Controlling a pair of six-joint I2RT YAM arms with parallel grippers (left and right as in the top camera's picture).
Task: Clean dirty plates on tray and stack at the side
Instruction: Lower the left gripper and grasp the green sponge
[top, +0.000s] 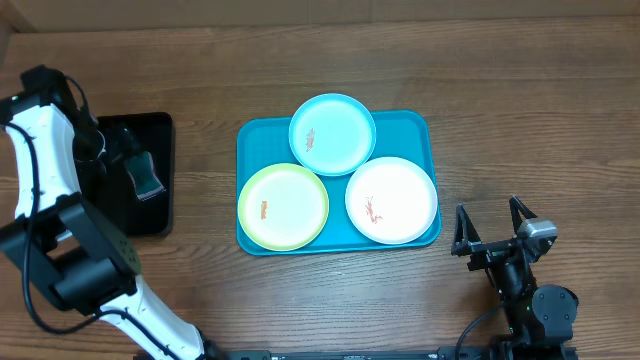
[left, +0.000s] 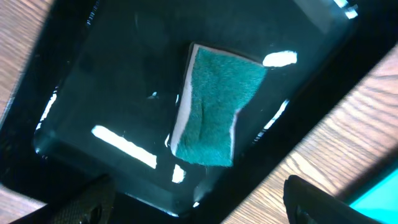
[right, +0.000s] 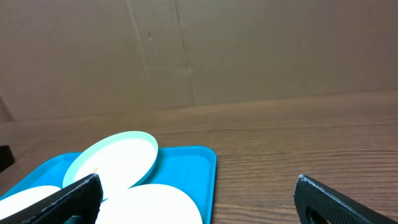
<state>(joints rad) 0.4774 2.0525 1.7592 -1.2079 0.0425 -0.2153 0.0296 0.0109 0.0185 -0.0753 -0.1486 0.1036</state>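
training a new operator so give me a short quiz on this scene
1. True or false: the left gripper and the right gripper both stand open.
2. How many plates on the tray show orange smears?
3. The green sponge lies: A on the tray, B in the black tray, C between the left gripper's fingers.
Key: 1 true; 2 three; 3 B.

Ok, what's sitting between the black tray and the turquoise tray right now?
Nothing. In the overhead view, only a bare strip of wooden table separates the black tray from the turquoise tray.
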